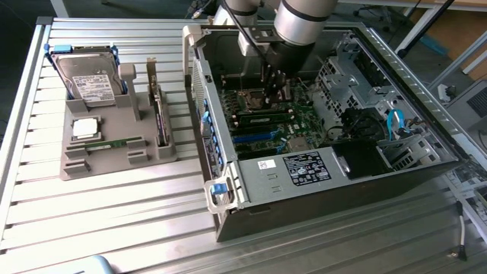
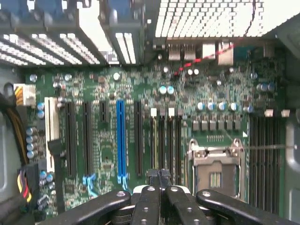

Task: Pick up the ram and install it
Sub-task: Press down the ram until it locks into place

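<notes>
Fingers (image 2: 159,180) pressed together, nothing pinched between them; in the wrist view the tips sit just above the motherboard (image 2: 108,154), right over the thin memory slots (image 2: 165,140) beside the empty processor socket (image 2: 215,171). In the exterior view the gripper (image 1: 275,85) hangs inside the open computer case (image 1: 320,171), low over the board. A green stick, likely the ram (image 1: 263,121), lies seated in a slot just below the fingers there; hard to confirm latches. Judgement: this looks like the press-down or seating stage, closed tips used as a pusher. To do it well: keep tips centred on the stick's top edge, push straight down, no sideways drag, even pressure so both ends click; stay off the capacitors (image 2: 220,107) near the slots and off the blue expansion slot (image 2: 121,140) further out.

Well away from the fingers, outside the case, a grey parts holder (image 1: 114,154) on the bench (image 1: 114,211) carries a hard drive (image 1: 88,80), a square processor chip (image 1: 85,128), another thin green stick (image 1: 110,144) and a dark expansion card (image 1: 159,120).
</notes>
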